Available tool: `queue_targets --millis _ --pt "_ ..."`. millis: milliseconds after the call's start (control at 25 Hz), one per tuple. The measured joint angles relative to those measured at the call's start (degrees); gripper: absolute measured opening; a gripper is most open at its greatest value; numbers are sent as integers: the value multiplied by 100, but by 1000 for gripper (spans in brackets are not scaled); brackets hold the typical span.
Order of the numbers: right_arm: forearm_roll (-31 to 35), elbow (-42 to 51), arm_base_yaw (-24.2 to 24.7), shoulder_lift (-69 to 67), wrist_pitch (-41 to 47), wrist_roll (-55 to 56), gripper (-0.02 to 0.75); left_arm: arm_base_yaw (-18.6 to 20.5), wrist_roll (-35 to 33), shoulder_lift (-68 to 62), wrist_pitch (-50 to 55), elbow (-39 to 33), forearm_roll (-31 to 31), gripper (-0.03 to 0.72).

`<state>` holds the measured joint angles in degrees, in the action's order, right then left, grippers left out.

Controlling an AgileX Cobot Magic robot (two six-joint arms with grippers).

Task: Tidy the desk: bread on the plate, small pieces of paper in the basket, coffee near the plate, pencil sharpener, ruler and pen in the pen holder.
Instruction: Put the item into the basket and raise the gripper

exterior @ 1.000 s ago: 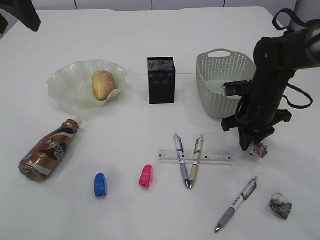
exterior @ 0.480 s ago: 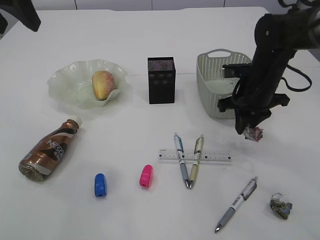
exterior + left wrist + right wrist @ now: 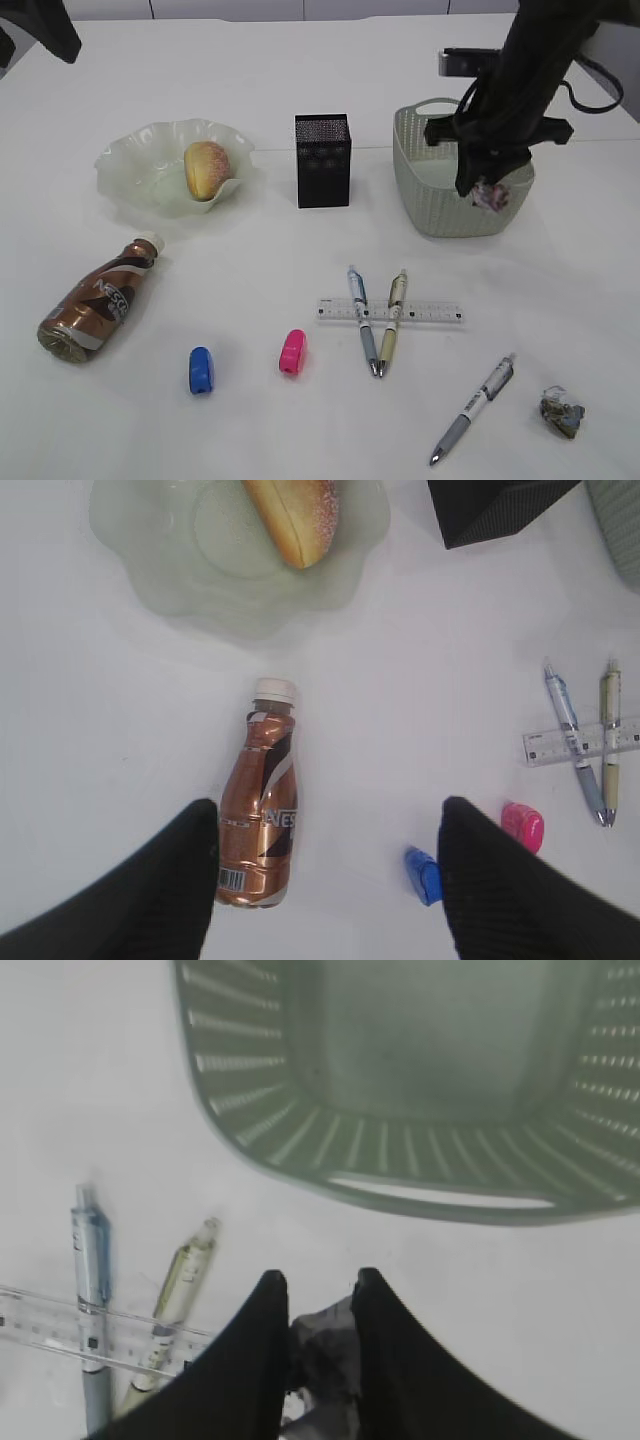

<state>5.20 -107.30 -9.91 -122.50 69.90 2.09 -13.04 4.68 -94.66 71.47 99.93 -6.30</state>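
Above the basket's [image 3: 440, 200] front rim, the right claw [image 3: 484, 190] pinches a paper wad [image 3: 490, 194]; its wrist view shows the basket floor, bare. The left wrist view shows the left claw [image 3: 330, 880], open above the lying coffee [image 3: 262, 800], while the bread [image 3: 206, 169] sits in the plate [image 3: 130, 165].

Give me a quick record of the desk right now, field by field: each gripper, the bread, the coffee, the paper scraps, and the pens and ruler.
right gripper: shut on a crumpled paper scrap, held up at the basket
left gripper: open, empty, above the coffee
bread: on the plate
coffee: lying on its side, apart from the plate
second paper scrap: on the desk, front right
ruler: under two crossed pens
third pen: lying alone
pen holder: upright between plate and basket
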Motion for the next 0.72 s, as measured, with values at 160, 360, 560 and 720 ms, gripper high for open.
queue_targets --millis 160,360,560,720 --pt "36 -421 0 0 23 29 183 0 0 0 0 0 10 497" --pt "-112 -823 0 0 -83 33 183 0 0 0 0 0 10 497" --pt "-411 -907 0 0 -888 33 183 0 0 0 0 0 10 497" --pt "-596 -994 0 -91 -1353 47 183 0 0 0 0 0 10 497"
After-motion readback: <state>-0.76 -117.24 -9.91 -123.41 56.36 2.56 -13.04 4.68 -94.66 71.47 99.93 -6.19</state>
